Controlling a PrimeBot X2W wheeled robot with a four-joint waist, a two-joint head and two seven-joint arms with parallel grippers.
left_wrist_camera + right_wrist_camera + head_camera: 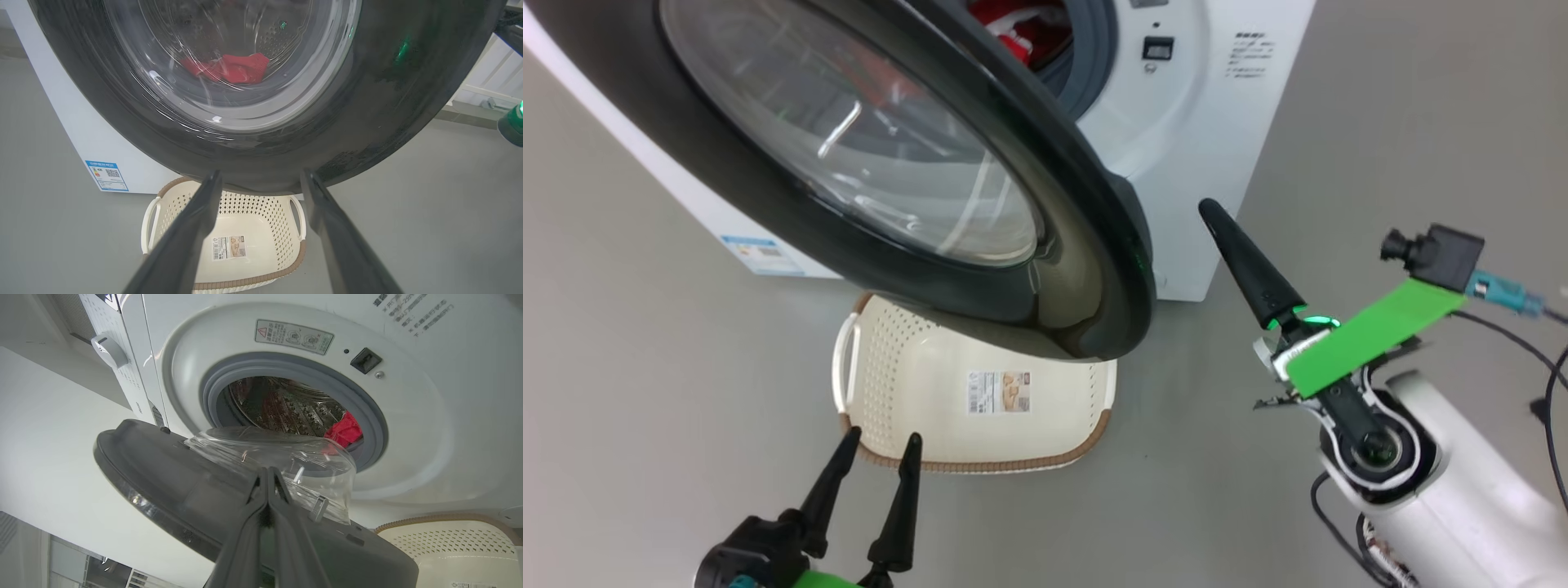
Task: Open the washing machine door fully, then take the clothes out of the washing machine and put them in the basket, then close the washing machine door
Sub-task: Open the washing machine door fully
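The washing machine door (1078, 269) stands partly swung out from the white washing machine (1201, 131), its black rim and bulging glass over the basket (907, 376). Red clothes (1013, 24) lie in the drum, and they show through the glass (229, 67) and past the grey seal (345, 430). My left gripper (882, 438) is open and empty, low before the basket (261, 204) and below the door's rim (367, 122). My right gripper (1213, 212) is shut on nothing, just right of the door's free edge. In the right wrist view its tips (267, 470) point at the door's inner face (163, 469).
The cream basket (449, 539) sits on the grey floor against the washer's front, under the door. A blue label (106, 175) is on the washer's lower front. Dark cables (1547, 384) trail by my right arm. Open floor lies left and right of the basket.
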